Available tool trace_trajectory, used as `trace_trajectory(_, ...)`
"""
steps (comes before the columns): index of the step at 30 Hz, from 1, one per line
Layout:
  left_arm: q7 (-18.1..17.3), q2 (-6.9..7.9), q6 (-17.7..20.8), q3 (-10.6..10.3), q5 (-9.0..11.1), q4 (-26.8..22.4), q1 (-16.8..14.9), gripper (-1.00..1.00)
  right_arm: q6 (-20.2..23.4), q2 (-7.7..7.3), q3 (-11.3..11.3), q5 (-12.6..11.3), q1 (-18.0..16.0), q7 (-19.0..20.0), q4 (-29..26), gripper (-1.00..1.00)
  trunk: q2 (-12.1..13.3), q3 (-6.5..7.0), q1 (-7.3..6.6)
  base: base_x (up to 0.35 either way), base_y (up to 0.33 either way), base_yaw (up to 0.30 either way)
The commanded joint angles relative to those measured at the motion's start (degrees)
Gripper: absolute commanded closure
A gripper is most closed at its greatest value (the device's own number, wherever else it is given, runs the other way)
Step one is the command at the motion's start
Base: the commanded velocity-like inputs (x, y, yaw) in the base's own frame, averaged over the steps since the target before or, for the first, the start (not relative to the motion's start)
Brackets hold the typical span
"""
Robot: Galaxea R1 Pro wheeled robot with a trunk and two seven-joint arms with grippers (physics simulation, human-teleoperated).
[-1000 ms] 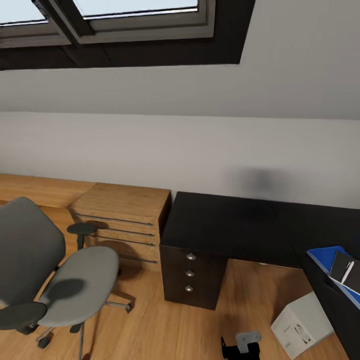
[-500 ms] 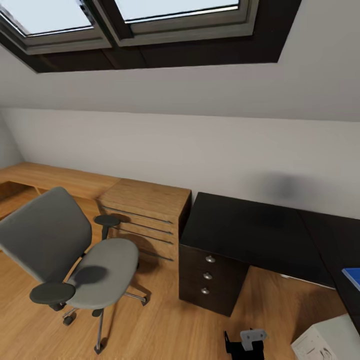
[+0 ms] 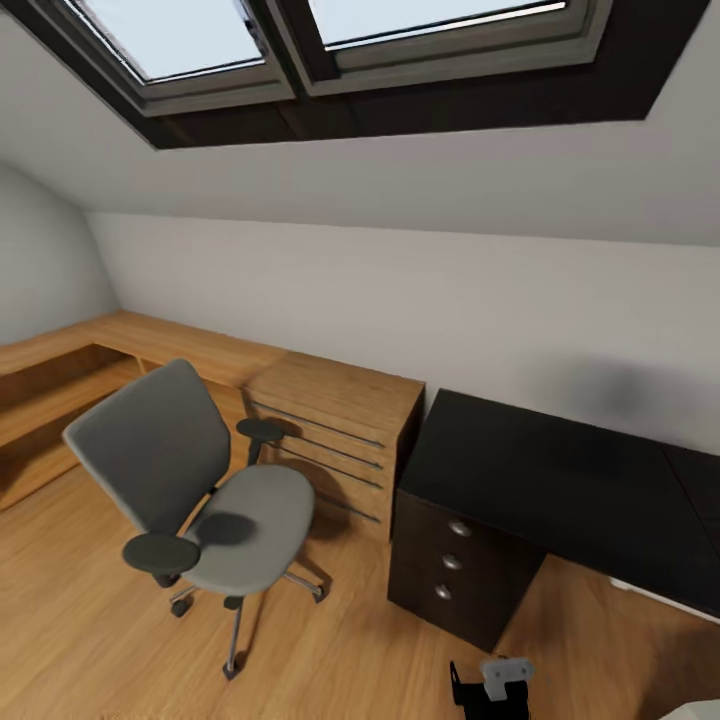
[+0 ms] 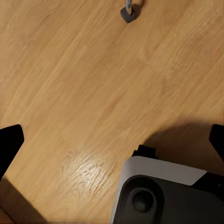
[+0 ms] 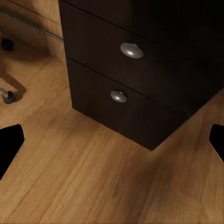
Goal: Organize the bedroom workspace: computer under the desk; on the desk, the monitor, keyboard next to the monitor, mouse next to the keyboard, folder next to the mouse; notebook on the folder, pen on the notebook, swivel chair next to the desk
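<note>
1. We find the swivel chair (image 3: 200, 500) standing on the wood floor (image 3: 90, 620), just beside the low oak drawer unit (image 3: 335, 420) and apart from the desk (image 3: 560, 490); its seat is bare.
2. The desk's black drawers (image 5: 135, 88) with silver knobs (image 5: 131, 50) face the right wrist camera.
3. The left gripper (image 4: 112, 140) and right gripper (image 5: 112, 144) both hang over the floor with fingertips spread wide and nothing between them.
4. We judge the chair fairly heavy but free-rolling on castors (image 3: 181, 606); it may pivot when pushed. The backrest edge or an armrest (image 3: 160, 551) offers the firmest hold; the upholstery will yield.
5. No brand, label or writing is legible anywhere.
</note>
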Motion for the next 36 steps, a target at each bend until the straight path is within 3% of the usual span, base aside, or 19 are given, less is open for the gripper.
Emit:
trace_trajectory(1, 0.3, 0.05, -0.2, -0.5, 0.5, -0.1, 0.0, -1.00, 0.0, 0.01, 0.5, 0.0, 0.0, -0.5, 0.0, -1.00, -0.1, -0.08, 0.01, 0.000, 0.000, 0.291)
trace_trajectory(18, 0.3, 0.05, -0.2, -0.5, 0.5, -0.1, 0.0, -1.00, -0.7, -0.01, 0.4, 0.0, 0.0, -0.7, 0.0, -1.00, -0.1, -0.08, 0.01, 0.000, 0.000, 0.291)
trace_trajectory(28, 0.2, 0.05, -0.2, -0.5, 0.4, -0.1, 0.0, -1.00, -0.7, 0.03, 0.4, 0.0, 0.0, -2.9, -0.1, -1.00, -0.1, -0.08, 0.01, 0.000, 0.000, 0.291)
trace_trajectory(36, 0.2, 0.13, -0.3, -0.4, 0.3, -0.1, 0.0, -1.00, -0.8, 0.03, 0.4, 0.0, 0.0, -3.5, -0.1, -1.00, -0.1, -0.08, 0.01, -0.008, 0.246, 0.291)
